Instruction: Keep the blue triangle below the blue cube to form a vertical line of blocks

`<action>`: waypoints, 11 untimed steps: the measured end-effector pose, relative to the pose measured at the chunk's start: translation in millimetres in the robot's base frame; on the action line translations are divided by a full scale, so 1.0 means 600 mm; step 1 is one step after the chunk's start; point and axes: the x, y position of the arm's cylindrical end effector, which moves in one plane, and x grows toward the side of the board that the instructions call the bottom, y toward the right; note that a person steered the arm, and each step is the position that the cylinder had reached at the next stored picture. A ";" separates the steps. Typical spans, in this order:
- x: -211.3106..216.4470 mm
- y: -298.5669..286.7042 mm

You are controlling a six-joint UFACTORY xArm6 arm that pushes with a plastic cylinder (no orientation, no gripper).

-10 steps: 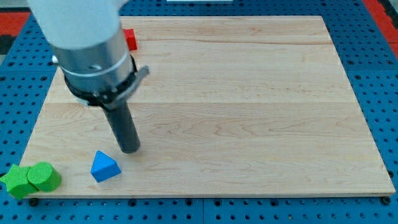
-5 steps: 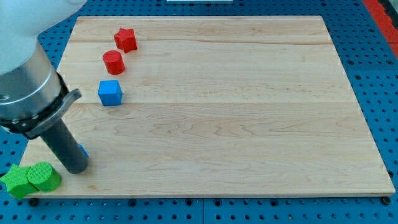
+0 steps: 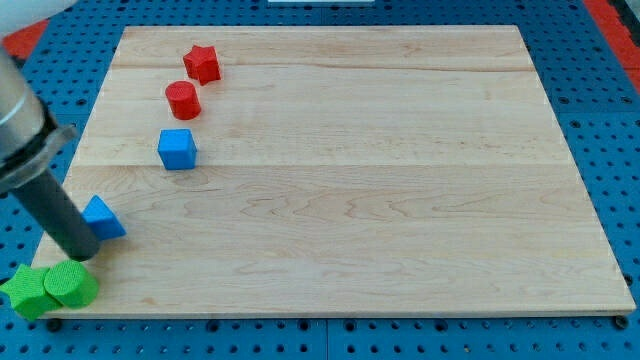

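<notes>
Wooden board is carrying the blue triangle near its left edge, below-left of the blue cube. My tip, clawless, is touching the triangle's lower-left; probably light and slippery, pushing its flat left face seems best.

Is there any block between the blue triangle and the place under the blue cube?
No. The triangle lies down-left of the cube, bare board between. My tip touches the triangle's lower left.

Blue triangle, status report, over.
My tip touching blue triangle, at its lower left. Triangle below and left of blue cube, not lined up. Green blocks just under tip.
</notes>
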 end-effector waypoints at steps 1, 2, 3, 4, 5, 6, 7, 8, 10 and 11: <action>0.000 -0.038; -0.007 -0.051; -0.030 -0.041; -0.040 -0.010; -0.047 0.020; -0.053 0.045; -0.059 0.063; -0.067 0.076; -0.094 0.078; -0.103 0.085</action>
